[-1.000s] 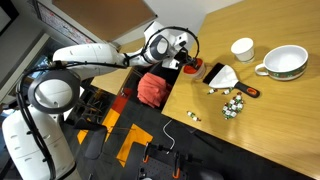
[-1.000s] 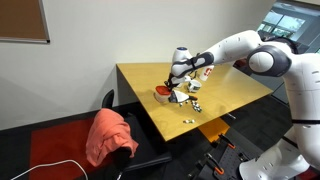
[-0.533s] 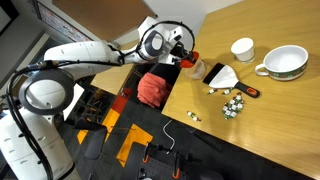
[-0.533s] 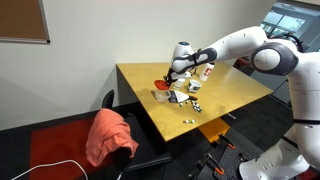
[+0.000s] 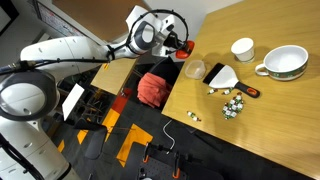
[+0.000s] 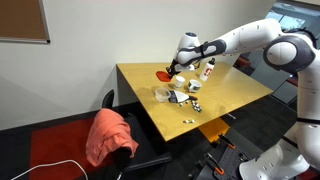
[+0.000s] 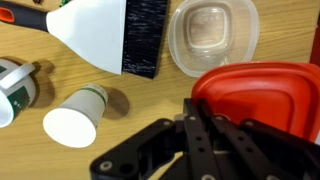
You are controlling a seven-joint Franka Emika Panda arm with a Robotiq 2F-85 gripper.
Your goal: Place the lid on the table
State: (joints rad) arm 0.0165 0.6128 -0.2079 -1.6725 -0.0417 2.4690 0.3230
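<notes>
The red-orange lid [image 7: 262, 95] is clamped in my gripper [image 7: 200, 128] and fills the lower right of the wrist view. In both exterior views the gripper [image 5: 178, 45] [image 6: 181, 66] holds the lid [image 5: 187, 47] [image 6: 165, 73] in the air above the far side of the light tan table [image 5: 280, 120] [image 6: 232, 95]. The lid hangs clear of the open transparent container [image 5: 195, 70] [image 6: 160, 93] [image 7: 212, 35], which stands on the table below it.
A black-and-white dustpan-like item [image 5: 220, 73] [image 7: 110, 30] lies beside the container. A white cup [image 5: 242, 48] [image 7: 77, 118], a white bowl [image 5: 283, 63] and several small pieces [image 5: 232, 103] stand further along. A red cloth [image 5: 152, 87] lies on a chair beside the table edge.
My gripper has risen and drawn back from the container with the lid in it. The container now stands uncovered on the table.
</notes>
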